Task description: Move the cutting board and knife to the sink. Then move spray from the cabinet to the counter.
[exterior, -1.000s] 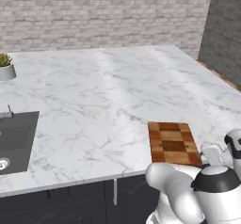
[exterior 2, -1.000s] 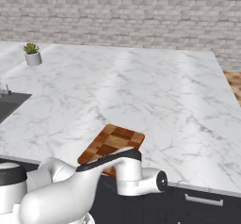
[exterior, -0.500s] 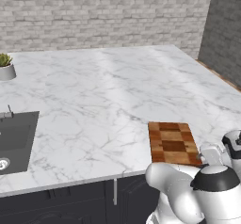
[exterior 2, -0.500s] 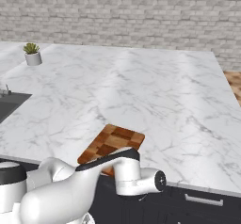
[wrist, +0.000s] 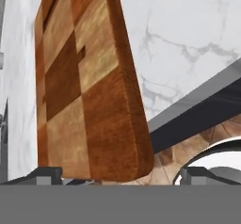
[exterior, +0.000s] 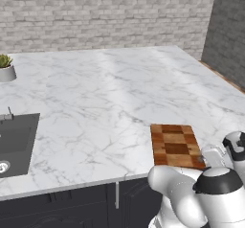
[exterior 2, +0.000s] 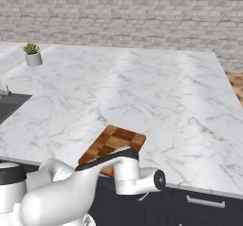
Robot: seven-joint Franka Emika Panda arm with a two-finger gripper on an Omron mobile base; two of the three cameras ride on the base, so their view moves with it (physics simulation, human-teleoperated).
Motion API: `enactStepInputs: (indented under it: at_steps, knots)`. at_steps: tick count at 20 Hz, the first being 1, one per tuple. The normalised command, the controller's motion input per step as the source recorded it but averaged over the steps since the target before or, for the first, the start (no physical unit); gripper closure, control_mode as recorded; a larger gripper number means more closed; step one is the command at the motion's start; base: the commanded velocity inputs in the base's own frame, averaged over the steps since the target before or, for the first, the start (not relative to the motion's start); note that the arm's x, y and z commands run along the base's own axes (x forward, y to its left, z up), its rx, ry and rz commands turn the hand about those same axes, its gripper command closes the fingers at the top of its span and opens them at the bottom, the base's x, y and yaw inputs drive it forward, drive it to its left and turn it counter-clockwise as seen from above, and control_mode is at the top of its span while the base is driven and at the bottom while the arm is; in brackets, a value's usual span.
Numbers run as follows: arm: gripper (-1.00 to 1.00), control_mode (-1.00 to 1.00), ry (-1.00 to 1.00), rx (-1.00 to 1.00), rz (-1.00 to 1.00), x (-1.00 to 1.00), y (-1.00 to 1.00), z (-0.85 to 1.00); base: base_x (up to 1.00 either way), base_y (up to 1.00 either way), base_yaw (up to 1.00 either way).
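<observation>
White marble counter (exterior: 95,97) runs from the brick wall to its near edge, and your target, the cutting board (exterior: 174,144), lies flat at that edge, well apart from the sink (exterior: 14,143) at the far left. You have the gripper (wrist: 120,176) low at the counter's lip, lined up with the board's near end; in the hand view its two finger tips stand wide apart, one to each side of that rounded end, so it is open and holds nothing. That edge-on approach makes sense to me: a flat board offers no top grip, while an end reaching the lip can be pinched. I cannot tell whether the tips touch the wood yet. A dark narrow shape on the board's far part may be the knife, but you should not count on it. A potted plant (exterior: 5,67) sits by the wall beyond the sink.
</observation>
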Motion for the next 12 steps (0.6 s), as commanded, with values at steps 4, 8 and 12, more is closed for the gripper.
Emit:
enactStepInputs:
  at_steps: [4,8,12]
  knots:
    - [-1.00,-1.00,0.00,-0.04,0.00,0.07,0.06,-0.04,0.00,0.00,0.00]
    - [-1.00,-1.00,0.00,-0.05,0.00,0.04,0.06,-0.08,0.00,0.00,0.00]
    - [-1.00,-1.00,0.00,-0.06,0.00,0.06,0.08,-0.11,0.00,0.00,0.00]
